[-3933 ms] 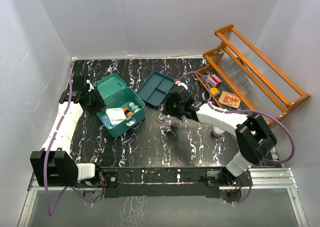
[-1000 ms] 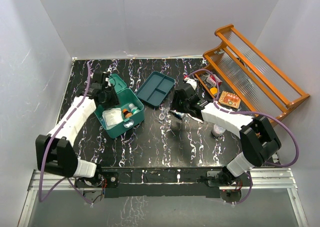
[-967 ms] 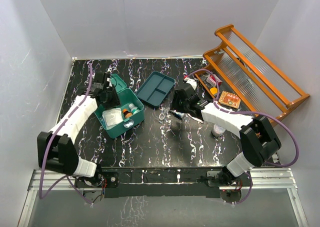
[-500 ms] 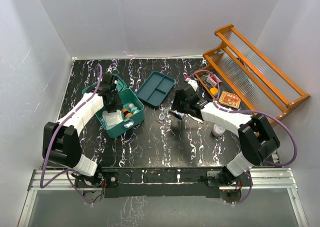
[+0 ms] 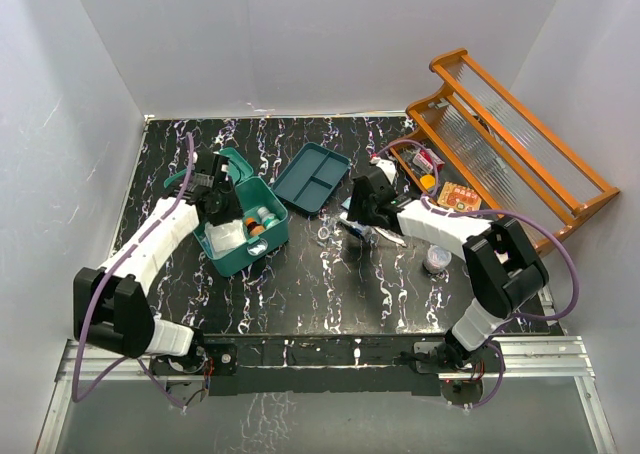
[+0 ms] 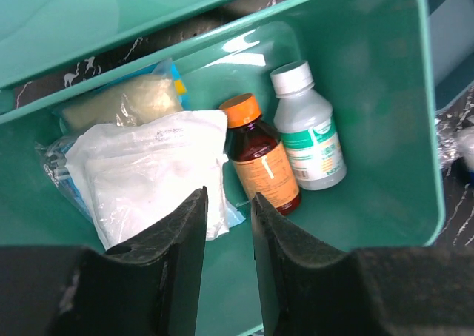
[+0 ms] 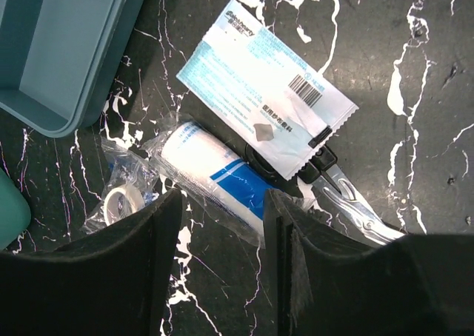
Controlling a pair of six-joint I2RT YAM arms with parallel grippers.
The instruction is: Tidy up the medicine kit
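Loading step: medicine kit [image 5: 262,251] open at 9 o'clock on the surface [image 5: 330,284], left fingers [image 6: 163,277] barely parted and empty over it; right fingers [image 7: 148,277] open above bandage roll [image 7: 215,173] near centre, so next: drop, clamp, carry over.

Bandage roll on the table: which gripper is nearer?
Right. The right gripper hovers directly over the bandage roll; the left gripper hangs over the open medicine kit.

My left arm [image 5: 150,238] and right arm [image 5: 440,224] wear smooth white shells on the long links, with chunky black housings at every joint. A purple cable [image 5: 576,277] loops along each, base to wrist. The fingers [image 6: 167,262] of my left gripper [image 6: 229,203] and right gripper [image 7: 222,203] are matte black, blocky, faintly grainy, with rounded tips.
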